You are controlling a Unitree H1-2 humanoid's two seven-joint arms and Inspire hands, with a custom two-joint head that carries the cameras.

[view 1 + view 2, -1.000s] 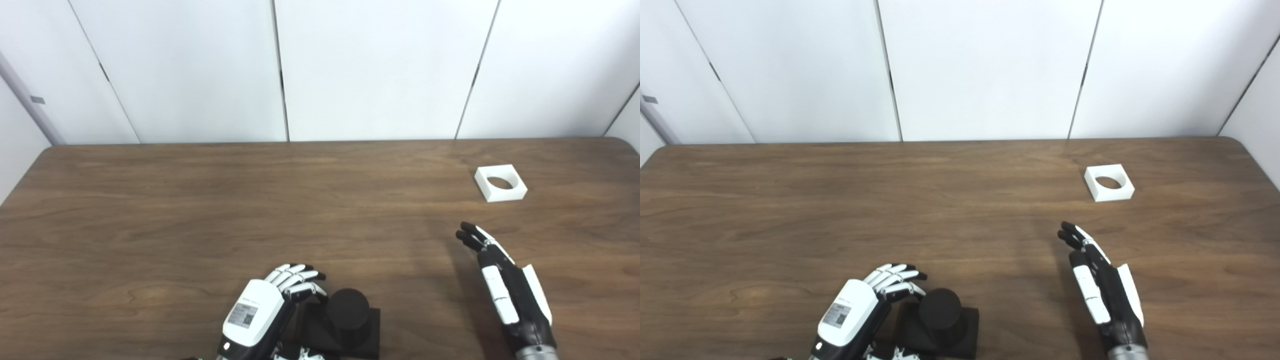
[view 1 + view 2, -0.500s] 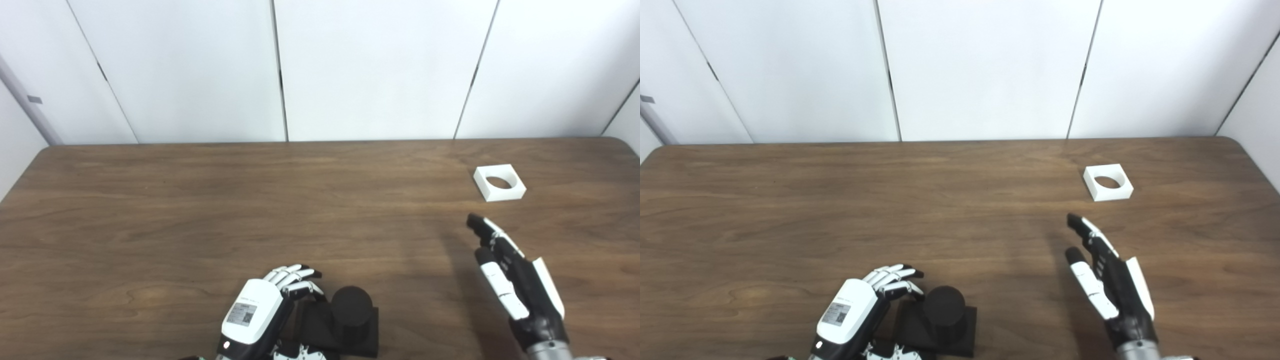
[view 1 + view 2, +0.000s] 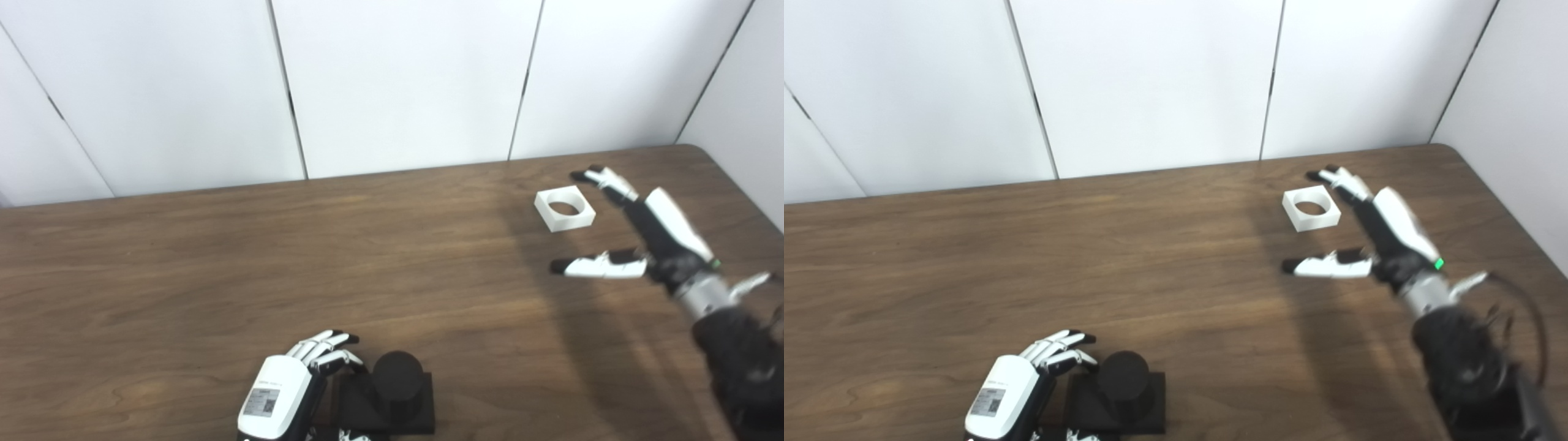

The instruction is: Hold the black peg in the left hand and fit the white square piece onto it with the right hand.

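Observation:
The black peg [image 3: 397, 375] is a short cylinder upright on a black square base [image 3: 409, 411], at the table's near edge. My left hand [image 3: 283, 397] sits against the base's left side. Its fingers [image 3: 324, 352] curl loosely over the back left corner, and nothing shows them closed on it. The white square piece [image 3: 564, 208], with a round hole, lies flat at the far right. My right hand [image 3: 649, 236] hovers open just right of it. Its fingers [image 3: 1338, 177] reach past the piece's far right corner, and its thumb [image 3: 1323, 267] points left, in front of the piece.
The brown wooden table [image 3: 245, 257] ends at white wall panels [image 3: 398, 79] behind. Its rounded back right corner [image 3: 698, 150] and right edge lie close to my right arm [image 3: 735, 343]. Nothing else stands on the table.
The camera has turned to the right. My right hand has travelled forward and to the right, from mid-table up beside the white piece, with its thumb spread. My left hand stays by the peg's base.

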